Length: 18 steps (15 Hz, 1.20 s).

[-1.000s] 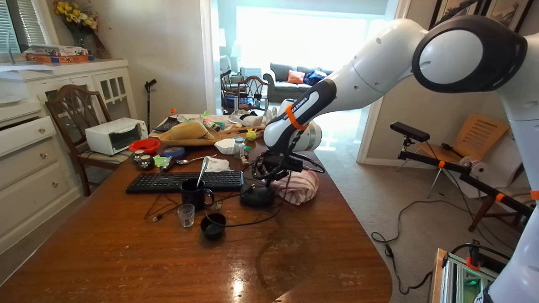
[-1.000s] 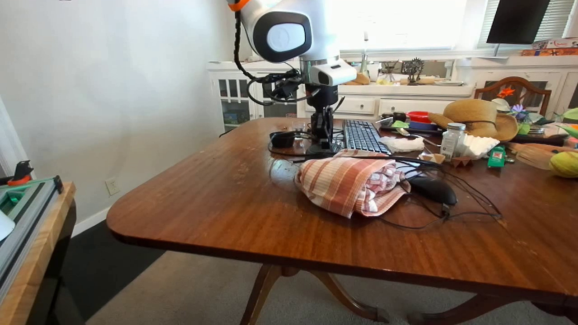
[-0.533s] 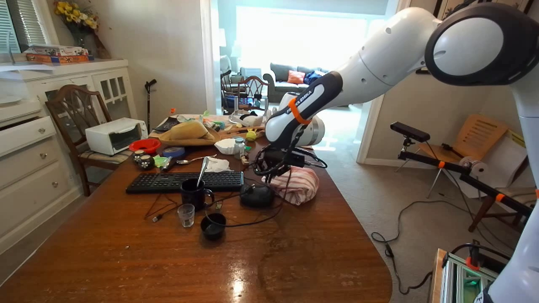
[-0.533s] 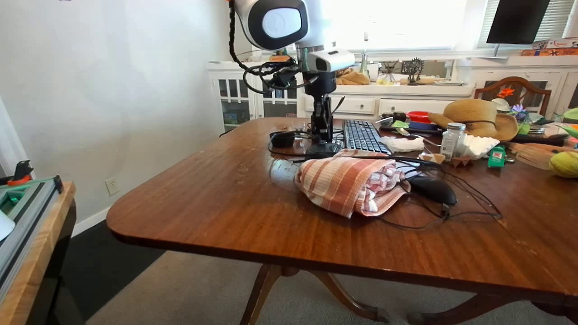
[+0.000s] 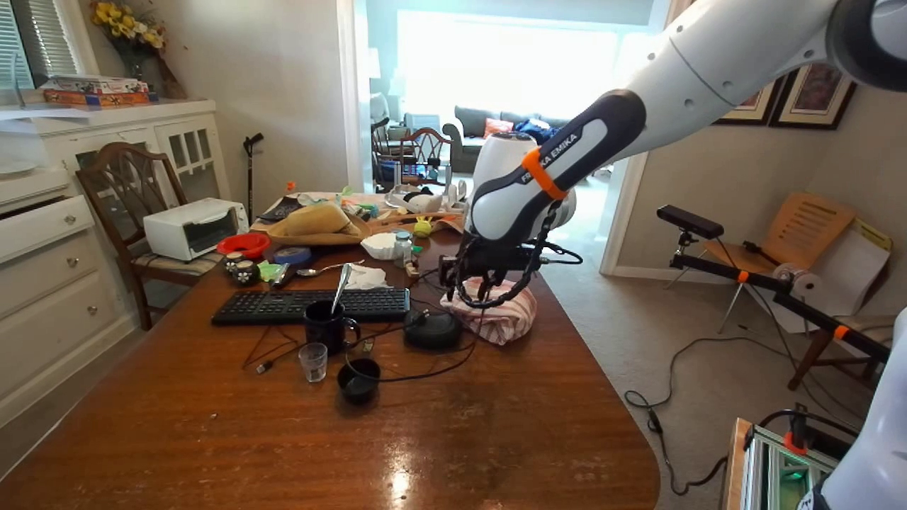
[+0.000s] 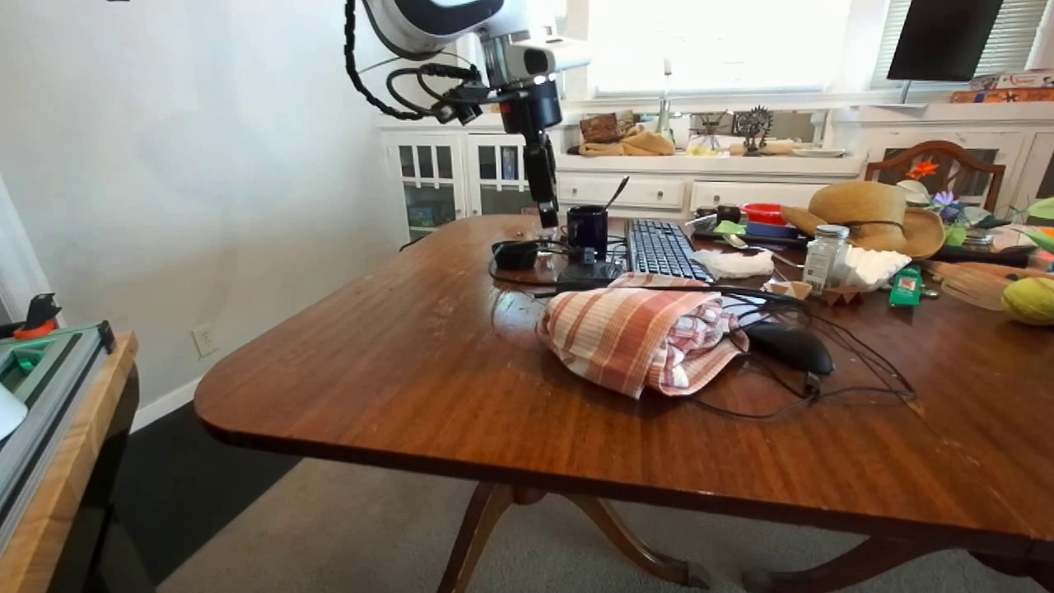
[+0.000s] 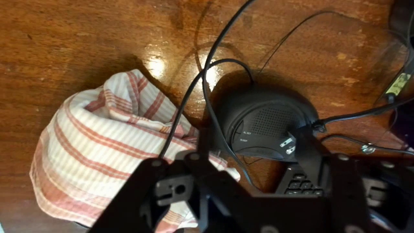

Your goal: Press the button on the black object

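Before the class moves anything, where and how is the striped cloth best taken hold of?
I'd have the open gripper come from above and pinch the striped cloth by the loose folds at its upper edge in the wrist view. It lies bundled, and those folds likely offer a ridge to close on. Avoid its side toward the black device, where a cable crosses.

place: home | wooden table (image 5: 510, 446) | dining chair (image 5: 170, 266) | white sideboard (image 5: 42, 276) | yellow flowers (image 5: 122, 25) | sofa (image 5: 466, 129)

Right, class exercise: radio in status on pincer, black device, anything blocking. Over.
Pincer open, nothing held. Black device on table beside striped cloth, apart from pincer. Plug lying on device, possibly in the way.
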Each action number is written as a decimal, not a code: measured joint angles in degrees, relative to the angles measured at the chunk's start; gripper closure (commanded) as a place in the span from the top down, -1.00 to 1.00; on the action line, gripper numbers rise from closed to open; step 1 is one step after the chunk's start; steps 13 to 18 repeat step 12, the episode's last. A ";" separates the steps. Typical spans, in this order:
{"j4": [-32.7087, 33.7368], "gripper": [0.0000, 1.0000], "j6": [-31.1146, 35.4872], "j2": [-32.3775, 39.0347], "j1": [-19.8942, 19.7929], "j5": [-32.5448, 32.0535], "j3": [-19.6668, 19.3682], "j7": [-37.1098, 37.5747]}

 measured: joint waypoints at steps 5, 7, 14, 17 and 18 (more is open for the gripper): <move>-5.91 1.00 -2.32 -10.88 -0.61 -3.14 1.72 -7.28; -7.77 1.00 -4.07 -14.14 -1.62 -3.09 2.62 -11.30; -11.11 1.00 -5.13 -18.46 -3.32 -3.09 3.42 -15.49; -11.11 1.00 -5.13 -18.46 -3.32 -3.09 3.42 -15.49; -11.11 1.00 -5.13 -18.46 -3.32 -3.09 3.42 -15.49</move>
